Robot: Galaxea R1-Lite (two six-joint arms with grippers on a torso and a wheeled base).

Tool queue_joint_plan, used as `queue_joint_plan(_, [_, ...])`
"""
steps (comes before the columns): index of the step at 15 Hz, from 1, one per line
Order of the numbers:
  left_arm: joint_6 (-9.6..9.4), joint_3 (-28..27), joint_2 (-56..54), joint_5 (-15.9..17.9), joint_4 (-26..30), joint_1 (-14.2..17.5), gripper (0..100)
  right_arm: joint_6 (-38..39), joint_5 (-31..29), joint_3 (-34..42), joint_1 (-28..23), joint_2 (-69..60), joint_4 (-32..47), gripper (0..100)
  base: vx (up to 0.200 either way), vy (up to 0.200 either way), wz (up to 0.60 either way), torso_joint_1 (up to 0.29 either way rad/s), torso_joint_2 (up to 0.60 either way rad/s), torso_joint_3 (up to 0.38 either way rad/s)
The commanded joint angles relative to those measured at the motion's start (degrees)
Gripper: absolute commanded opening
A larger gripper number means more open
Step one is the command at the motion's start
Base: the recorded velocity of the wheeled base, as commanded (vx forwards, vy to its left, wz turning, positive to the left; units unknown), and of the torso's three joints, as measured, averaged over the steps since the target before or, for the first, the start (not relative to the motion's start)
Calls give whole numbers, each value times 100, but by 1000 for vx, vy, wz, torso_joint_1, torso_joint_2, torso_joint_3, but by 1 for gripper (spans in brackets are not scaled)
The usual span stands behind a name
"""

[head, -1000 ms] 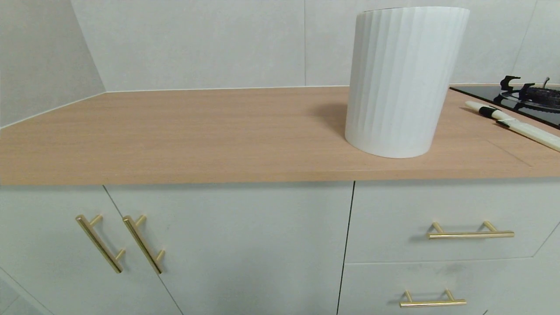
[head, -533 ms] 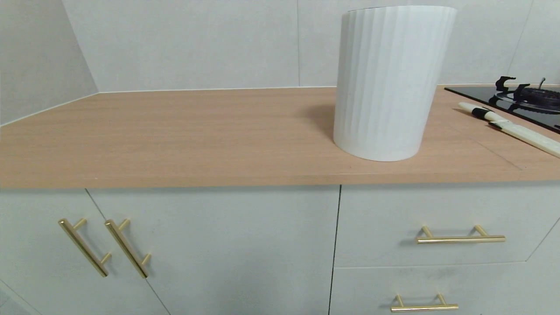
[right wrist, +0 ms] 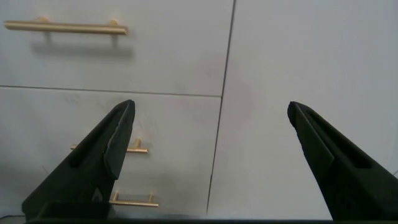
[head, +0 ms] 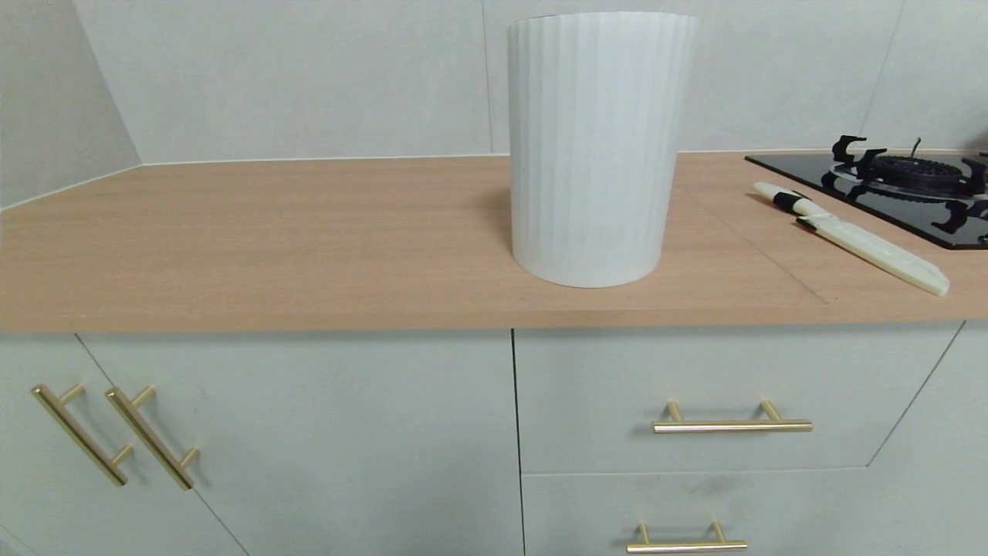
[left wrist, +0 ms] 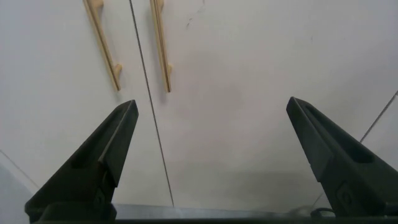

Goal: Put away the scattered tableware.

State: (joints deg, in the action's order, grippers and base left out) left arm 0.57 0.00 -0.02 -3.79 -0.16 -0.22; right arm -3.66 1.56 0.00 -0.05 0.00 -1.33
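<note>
Facing the counter, both pincers released and holding nothing

A pale wooden countertop (head: 270,247) runs across the whole middle of the head view, with a grey tiled wall (head: 309,77) behind it. Below it, grey cabinet doors (head: 347,440) fill the lower left of the frame and two stacked drawer fronts (head: 733,371) fill the lower right.

A white ribbed container (head: 594,147) stands upright on the countertop just right of centre. It is a tall cylinder, slightly wider at the top, and its rim reaches the upper edge of the frame. From here its inside cannot be seen.

At the far right a black glass gas hob (head: 864,189) is set into the wood and carries a dark burner grate (head: 907,166).

The knife (head: 849,238) lies flat on the countertop between the container and the hob, near the hob's front edge and well apart from the container. It is cream-coloured with a black band near its far end, and it slants toward the lower right of the frame.

The left gripper (left wrist: 211,102) is spread wide and grasps nothing. It faces the cabinet doors, where a pair of brass bar handles (left wrist: 161,46) flanks the door seam. The right gripper (right wrist: 211,104) is also spread wide and empty, and it faces the drawer fronts with their brass drawer handle (right wrist: 65,27).

In the head view the pair of bar handles sits at the lower left, and the drawer handle sits right of centre under the countertop edge.
</note>
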Motion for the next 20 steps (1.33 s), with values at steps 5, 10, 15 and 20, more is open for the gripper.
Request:
queue_joint_plan(5, [4,0,2,-8,-2,4,100,-3,2,0,5,9,1,100,0,0,0,0,0,0])
queue_joint_plan(10, [4,0,2,-8,-2,4,100,-3,2,0,5,9,1,100,0,0,0,7,-29,-24])
queue_joint_plan(15, [4,0,2,1,-11,4,100,-3,2,0,5,9,1,100,0,0,0,104,-337,-270])
queue_joint_plan(20, [4,0,2,1,-11,4,100,-3,2,0,5,9,1,100,0,0,0,168,-485,-289])
